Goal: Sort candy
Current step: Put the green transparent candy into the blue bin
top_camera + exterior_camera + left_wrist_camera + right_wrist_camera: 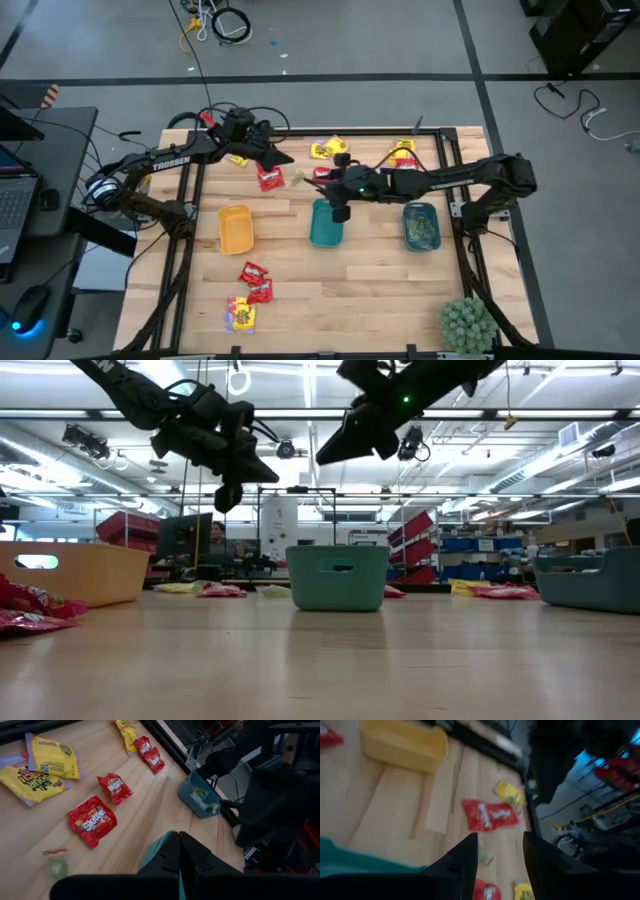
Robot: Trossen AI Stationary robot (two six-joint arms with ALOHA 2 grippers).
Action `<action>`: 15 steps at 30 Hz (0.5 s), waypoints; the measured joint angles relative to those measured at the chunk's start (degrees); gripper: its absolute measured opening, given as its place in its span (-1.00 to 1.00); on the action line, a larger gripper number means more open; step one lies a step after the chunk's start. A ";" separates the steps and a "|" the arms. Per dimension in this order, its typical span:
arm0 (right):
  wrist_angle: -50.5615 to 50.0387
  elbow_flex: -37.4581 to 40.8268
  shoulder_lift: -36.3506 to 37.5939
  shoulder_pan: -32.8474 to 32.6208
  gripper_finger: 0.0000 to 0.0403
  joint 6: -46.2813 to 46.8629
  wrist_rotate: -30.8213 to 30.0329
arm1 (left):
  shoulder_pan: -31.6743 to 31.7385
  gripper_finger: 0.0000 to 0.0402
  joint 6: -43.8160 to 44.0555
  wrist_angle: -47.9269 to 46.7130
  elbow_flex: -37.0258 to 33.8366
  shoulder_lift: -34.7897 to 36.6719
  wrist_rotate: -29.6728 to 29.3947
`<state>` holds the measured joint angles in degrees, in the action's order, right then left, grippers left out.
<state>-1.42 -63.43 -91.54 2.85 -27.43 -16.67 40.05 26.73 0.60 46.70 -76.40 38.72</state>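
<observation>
Candy packets lie flat on the wooden table: a red one (270, 178) and a small green one (298, 180) near the middle, yellow ones (327, 150) at the far edge, red and yellow ones (248, 295) near the front. My left gripper (285, 158) hovers shut and empty above the red packet (92, 820). My right gripper (340, 210) hangs open above the far end of the middle teal tray (327, 228). Nothing shows between its fingers (465, 860).
A yellow tray (236, 228) stands left of the teal one. A blue-teal tray (421, 226) with green packets stands on its right. A spiky green plant (467, 322) sits at the near right corner. Red and yellow packets lie between the trays and the front edge.
</observation>
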 joint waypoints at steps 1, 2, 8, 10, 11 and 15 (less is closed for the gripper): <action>-0.77 -0.80 -0.79 0.00 -0.29 0.21 0.00 | 0.00 -1.00 -1.24 -0.99 0.00 0.00 -0.01; -1.40 -1.35 -1.27 -0.02 -0.29 0.39 0.01 | 0.00 -1.00 -2.94 -2.46 0.00 0.00 -0.10; -3.99 -1.52 -1.67 0.13 -0.29 3.76 0.78 | -0.44 -0.98 -16.60 -16.12 0.00 -0.23 -9.27; -4.33 -1.56 -1.39 0.13 -0.29 5.03 1.09 | -1.17 -0.94 -19.23 -19.31 0.00 -0.49 -12.98; -4.92 -1.56 -1.30 0.13 -0.29 5.58 1.09 | -1.89 -0.91 -20.39 -20.14 0.00 -0.85 -14.27; -5.26 -1.56 -1.29 0.24 -0.29 7.36 1.14 | -5.77 -0.71 -23.38 -20.38 0.00 -2.84 -18.78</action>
<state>-6.68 -64.99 -92.84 3.09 -20.07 -15.53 34.28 3.35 -19.78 46.70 -79.24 19.94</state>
